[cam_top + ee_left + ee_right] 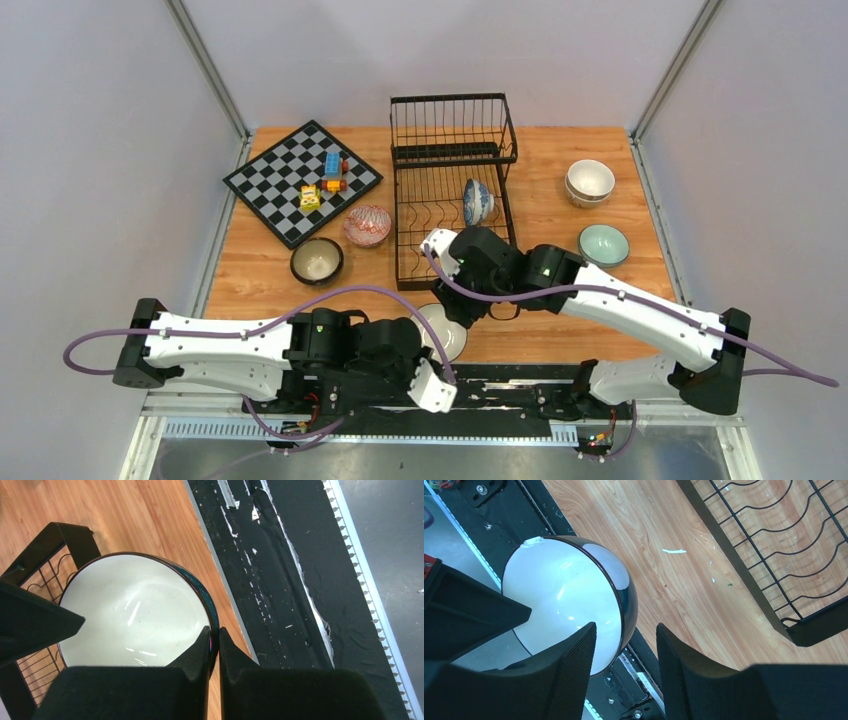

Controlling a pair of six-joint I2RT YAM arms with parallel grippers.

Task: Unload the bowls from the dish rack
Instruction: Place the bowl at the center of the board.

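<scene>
Nearest, over the table's near edge (560, 335) and the black rail (280, 580), a white bowl (452, 335) with a dark outside hangs tilted. The left gripper (214, 635) is clamped on its rim, one finger inside and one outside, so that arm likely carries the weight. The right gripper (626, 628) has its jaws spread, straddling the same rim and gripping nothing. This reads as a hand-off spot between the arms. Contact of the right fingers with the bowl is hard to make out, and so is whether the bowl's foot touches the wood. Both arms hide parts of the bowl from above. Farther back, the dish rack (452, 152) holds one blue-white bowl (478, 201) propped on edge in the dividers. Already out on the table: brown-rimmed bowl (317, 260) and red-pink bowl (367, 225) to the left, mint bowl (604, 244) and cream stack (590, 182) to the right. The stack count is unclear. Far left is a chessboard (275, 185) with toy blocks (325, 180).
</scene>
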